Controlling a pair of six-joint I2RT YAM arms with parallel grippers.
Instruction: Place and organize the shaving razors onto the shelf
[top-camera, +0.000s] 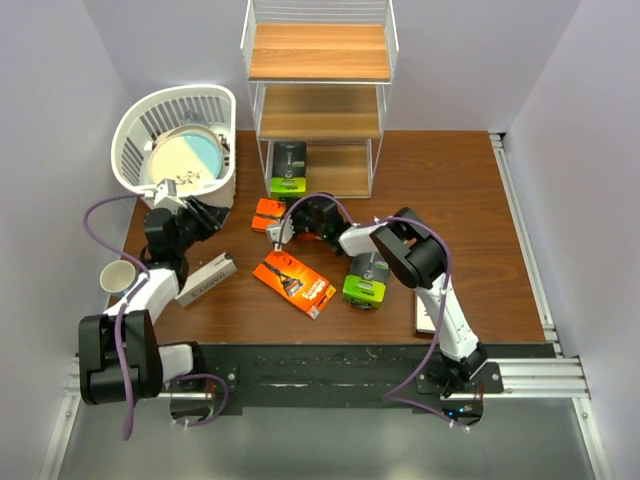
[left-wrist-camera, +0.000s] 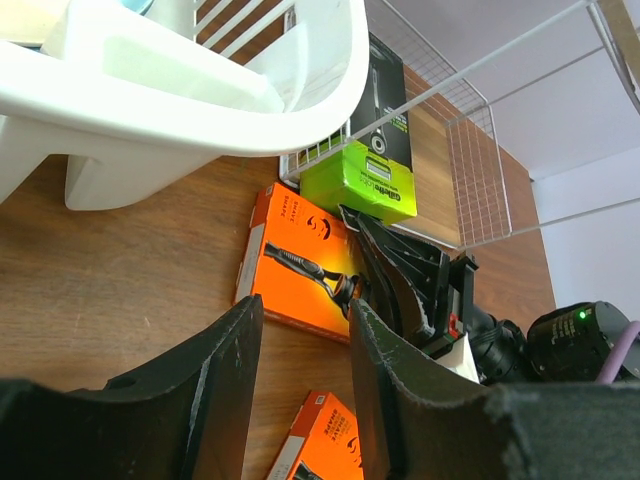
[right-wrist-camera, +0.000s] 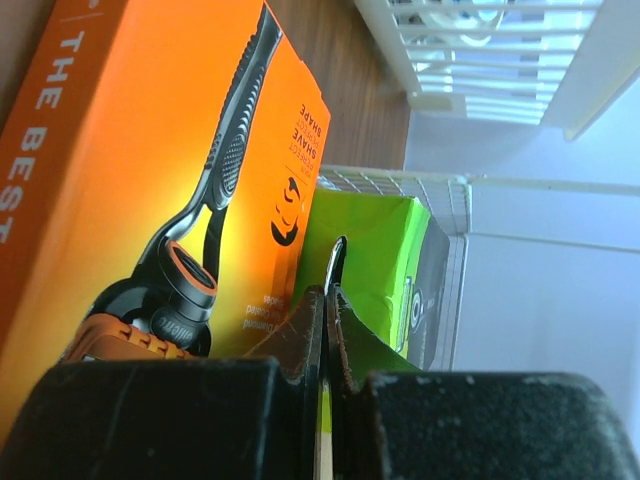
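My right gripper (right-wrist-camera: 327, 290) fills the bottom of its own wrist view, fingers pressed together with barely a sliver between them. Whether that sliver pinches anything, I cannot tell. Right up against the fingers' left side is an orange razor box (right-wrist-camera: 150, 150), printed face towards me. Just past the fingertips, a black-and-green pack (right-wrist-camera: 375, 260) sits on the bottom tier of the shelf (top-camera: 318, 52). Back behind that wrist, a second orange box (top-camera: 293, 283) and a second black-and-green pack (top-camera: 366, 278) lie side by side on the table. A slim white box (top-camera: 207, 279) lies just right of my left forearm. The other slim white box (top-camera: 425, 318) peeks out beside my right arm's lower link. My left gripper (left-wrist-camera: 305, 320) hovers with its fingers partly open, pointing at the orange razor box. The white basket (top-camera: 215, 105) is close on its left and a mug (top-camera: 120, 277) is back by its elbow.
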